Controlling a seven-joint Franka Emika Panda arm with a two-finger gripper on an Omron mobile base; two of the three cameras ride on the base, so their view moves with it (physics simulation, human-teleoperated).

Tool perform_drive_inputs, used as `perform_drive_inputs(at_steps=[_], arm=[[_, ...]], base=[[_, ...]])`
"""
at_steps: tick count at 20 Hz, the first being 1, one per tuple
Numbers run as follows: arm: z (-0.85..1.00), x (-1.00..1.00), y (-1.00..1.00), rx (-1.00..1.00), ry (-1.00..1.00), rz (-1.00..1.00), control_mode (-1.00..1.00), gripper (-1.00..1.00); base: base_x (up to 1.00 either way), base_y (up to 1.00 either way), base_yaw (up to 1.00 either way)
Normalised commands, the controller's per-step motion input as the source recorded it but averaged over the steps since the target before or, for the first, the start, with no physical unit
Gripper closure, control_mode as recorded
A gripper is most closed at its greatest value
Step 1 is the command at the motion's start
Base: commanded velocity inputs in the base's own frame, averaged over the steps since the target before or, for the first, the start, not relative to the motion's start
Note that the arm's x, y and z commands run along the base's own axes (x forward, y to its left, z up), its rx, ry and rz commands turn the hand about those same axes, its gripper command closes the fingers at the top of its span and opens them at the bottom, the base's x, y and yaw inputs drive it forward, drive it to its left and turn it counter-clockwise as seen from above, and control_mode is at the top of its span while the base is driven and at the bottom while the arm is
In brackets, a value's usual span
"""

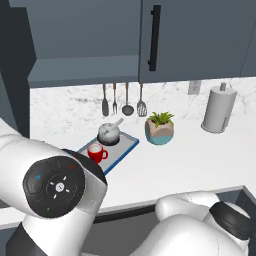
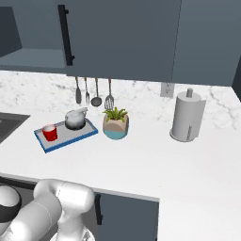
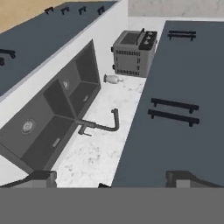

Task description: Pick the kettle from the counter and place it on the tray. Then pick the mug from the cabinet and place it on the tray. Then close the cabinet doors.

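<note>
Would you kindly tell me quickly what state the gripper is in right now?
Gripper: open and holding nothing; the hand view looks along it over the dark sink and white marble counter.

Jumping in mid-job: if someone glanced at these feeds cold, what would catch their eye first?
Probably the bright red mug sitting on the blue-rimmed tray beside the silver kettle, left of the potted plant on the white counter. Next, the dark cabinet above them, its interior exposed on the left beside a shut door. In the hand view, the dark double sink with its bent faucet stands out.
</note>
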Motion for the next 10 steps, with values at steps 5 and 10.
perform_drive_inputs(at_steps=[5,10], arm=[[-0.04,0.45,-0.15,0.0,0.0,-0.13,-1.0,-1.0],[0.0,0.51,-0.13,0.0,0.0,-0.07,-1.0,-1.0]], base=[[0.0,0.0,0.0],[0.0,0.0,0.0]])
